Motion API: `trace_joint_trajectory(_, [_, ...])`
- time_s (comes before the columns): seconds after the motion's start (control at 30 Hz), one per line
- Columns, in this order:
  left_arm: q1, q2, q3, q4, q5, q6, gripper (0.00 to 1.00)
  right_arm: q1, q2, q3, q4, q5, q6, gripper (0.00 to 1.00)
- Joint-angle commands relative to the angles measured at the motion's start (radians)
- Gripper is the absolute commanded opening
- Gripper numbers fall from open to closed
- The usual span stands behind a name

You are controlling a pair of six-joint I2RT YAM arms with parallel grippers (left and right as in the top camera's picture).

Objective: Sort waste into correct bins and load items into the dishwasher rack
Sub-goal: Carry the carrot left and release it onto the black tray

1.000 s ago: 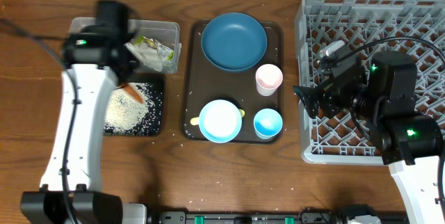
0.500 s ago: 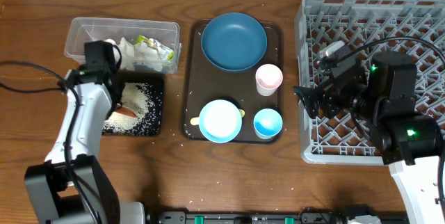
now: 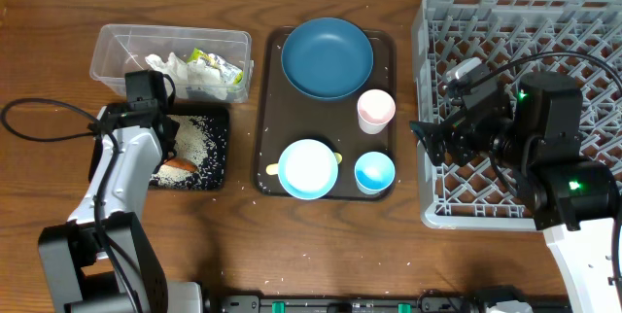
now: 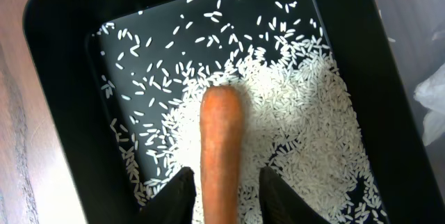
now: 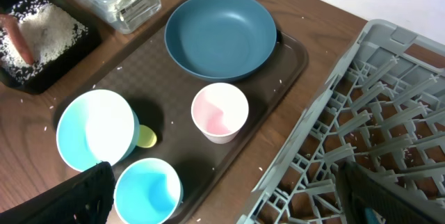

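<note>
1. The left gripper (image 4: 228, 179) is hanging low over the black tray (image 4: 62, 15), its two fingers spread either side of the carrot (image 4: 221, 133) with a sliver of gap showing on both sides, so it is open and gripping nothing
2. The carrot is lying flat on the heap of rice (image 4: 299, 113) inside that tray, so the food scraps are looking sorted
3. The tissues (image 3: 170, 63) and the snack wrapper (image 3: 216, 65) are sitting together in the clear tub (image 3: 117, 41) just behind the black tray, so to my eye the waste half of the job is looking finished, bar a few stray grains lying on the table
4. The dishes are all waiting on the brown serving tray (image 3: 267, 89): the dark-blue plate (image 3: 328, 57), the pink cup (image 3: 376, 109), the bowl (image 3: 308, 167), the small blue cup (image 3: 374, 171), and the spoon (image 5: 144, 137) poking out from under the bowl
5. The right gripper (image 5: 226, 182) is hovering at the near edge of the dishwasher rack (image 3: 583, 21), fingers wide apart and empty
6. Nothing is standing in the rack, so the whole loading half is remaining
</note>
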Motion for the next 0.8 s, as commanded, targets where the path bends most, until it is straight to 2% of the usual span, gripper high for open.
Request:
trace_joint_trajectory(0.0, [0.002, 0.004, -0.005, 0.002, -0.011, -0.008, 0.34, -0.012, 0.000, 0.021, 0.000, -0.004, 0.010, 0.99])
trace_joint_trajectory(0.23, [0.002, 0.002, 0.012, 0.005, -0.008, 0.035, 0.40, -0.012, 0.000, 0.021, 0.005, -0.005, 0.010, 0.99])
trace_joint_trajectory(0.3, [0.002, -0.005, 0.039, 0.005, 0.047, 0.113, 0.41, -0.012, 0.000, 0.021, 0.013, -0.007, 0.010, 0.99])
trace_joint_trajectory(0.4, [0.002, -0.034, 0.088, 0.004, 0.208, 0.298, 0.42, -0.012, 0.000, 0.021, 0.044, -0.012, 0.020, 0.99])
trace_joint_trajectory(0.5, [0.002, -0.081, 0.122, -0.007, 0.434, 0.443, 0.43, -0.013, 0.000, 0.021, 0.103, 0.000, 0.118, 0.99])
trace_joint_trajectory(0.57, [-0.001, -0.120, 0.126, -0.008, 0.559, 0.508, 0.48, -0.014, 0.000, 0.021, 0.150, 0.022, 0.229, 0.99])
trace_joint_trajectory(0.67, [-0.018, -0.179, 0.126, -0.045, 0.593, 0.525, 0.51, -0.014, 0.000, 0.021, 0.218, 0.095, 0.406, 0.99])
trace_joint_trajectory(0.77, [-0.053, -0.237, 0.127, -0.082, 0.589, 0.574, 0.51, -0.013, 0.000, 0.021, 0.272, 0.131, 0.478, 0.99])
